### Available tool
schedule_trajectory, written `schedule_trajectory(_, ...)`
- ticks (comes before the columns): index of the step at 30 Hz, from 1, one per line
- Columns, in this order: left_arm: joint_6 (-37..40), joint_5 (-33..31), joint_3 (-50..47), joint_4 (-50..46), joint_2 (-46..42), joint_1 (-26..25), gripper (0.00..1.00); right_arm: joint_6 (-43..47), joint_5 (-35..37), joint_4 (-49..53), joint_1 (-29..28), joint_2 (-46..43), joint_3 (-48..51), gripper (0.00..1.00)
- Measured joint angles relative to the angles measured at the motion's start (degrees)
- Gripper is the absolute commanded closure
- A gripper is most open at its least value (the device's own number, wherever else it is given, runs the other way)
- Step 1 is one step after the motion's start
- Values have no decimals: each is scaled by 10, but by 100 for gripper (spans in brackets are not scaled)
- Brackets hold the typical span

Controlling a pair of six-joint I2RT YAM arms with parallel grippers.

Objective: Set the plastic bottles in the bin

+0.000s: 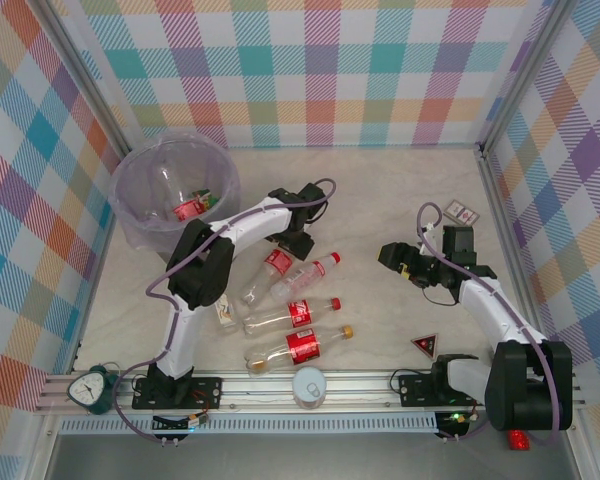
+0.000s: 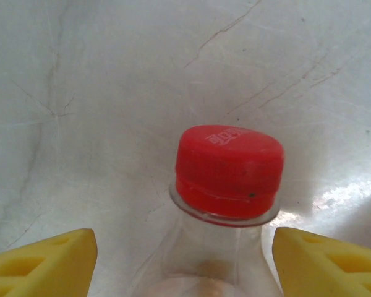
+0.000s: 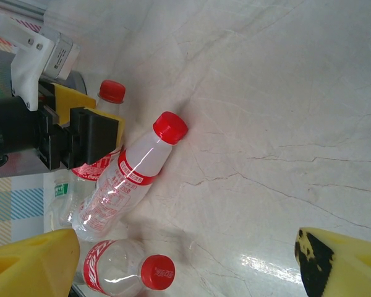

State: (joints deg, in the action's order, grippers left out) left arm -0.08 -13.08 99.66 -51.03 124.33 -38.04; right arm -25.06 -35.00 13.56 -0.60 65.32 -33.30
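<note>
Several plastic bottles lie on the table in front of the left arm. My left gripper [image 1: 292,240] [image 2: 185,250] stands open astride the neck of a clear red-capped bottle [image 2: 229,170] [image 1: 270,272], with a yellow finger [image 2: 43,263] on each side and gaps showing. Beside it lie a whitish red-capped bottle [image 1: 308,276] [image 3: 133,173], another red-capped bottle [image 1: 292,314] [image 3: 120,272] and a yellow-capped one [image 1: 298,347]. The bin [image 1: 140,165] at the back left holds a red-labelled bottle [image 1: 188,210]. My right gripper [image 1: 395,255] [image 3: 185,266] hovers open to the right, with nothing between its fingers.
A green alarm clock [image 1: 92,388] and a white roll [image 1: 308,385] sit by the front rail. A red triangle [image 1: 425,345] lies near the right arm's base and a small card [image 1: 461,212] at the back right. Checked walls close in the table on three sides.
</note>
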Motion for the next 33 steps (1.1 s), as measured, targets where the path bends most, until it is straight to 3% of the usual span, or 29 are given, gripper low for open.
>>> schedule_trajectory(14,1,0,26,17,2,1,65,2,0,9,0,0,0,10)
schedule_trajectory(22,10,0,57,19,19,1,66,3,0,10,0,0,0,10)
schedule_trajectory(26,10,-3,67,16,30,3,48,4,1,11,0,0,0,9)
schedule_trajectory(33,12,-5,67,17,40,7,51,5,1,11,0,0,0,9)
